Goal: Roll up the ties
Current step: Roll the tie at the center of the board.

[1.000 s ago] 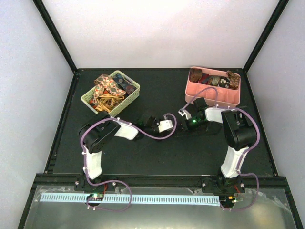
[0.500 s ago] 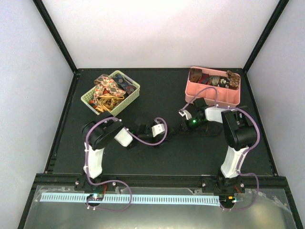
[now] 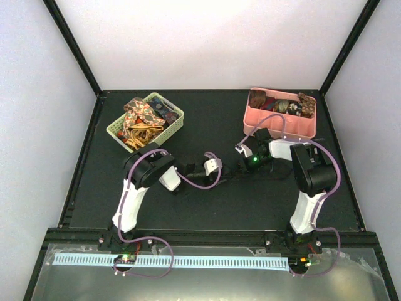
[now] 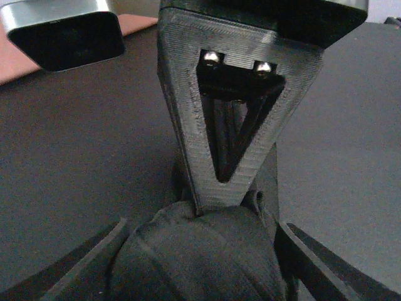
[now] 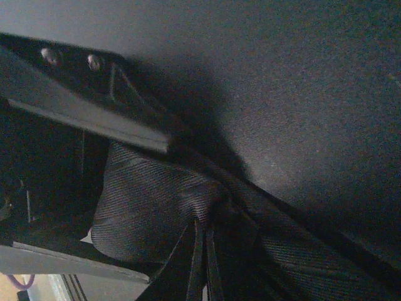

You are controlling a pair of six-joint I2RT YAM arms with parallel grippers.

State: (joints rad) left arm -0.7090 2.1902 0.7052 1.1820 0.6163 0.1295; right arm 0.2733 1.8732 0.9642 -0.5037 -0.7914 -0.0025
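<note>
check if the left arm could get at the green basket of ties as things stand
Probably yes: the green basket sits close beyond the left arm's elbow, nothing between. But the left gripper is around the dark tie coil mid-table, its tail pinched by the right gripper.

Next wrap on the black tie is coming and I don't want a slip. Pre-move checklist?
1. Right claw clamped on tie: ok.
2. Rolled end sits inside left claw: ok.
3. Left claw squeezing it firmly: cannot tell.
4. Roll tight and even: cannot tell, black on black.
5. Pink bin near part bare for drop-off: ok.
</note>
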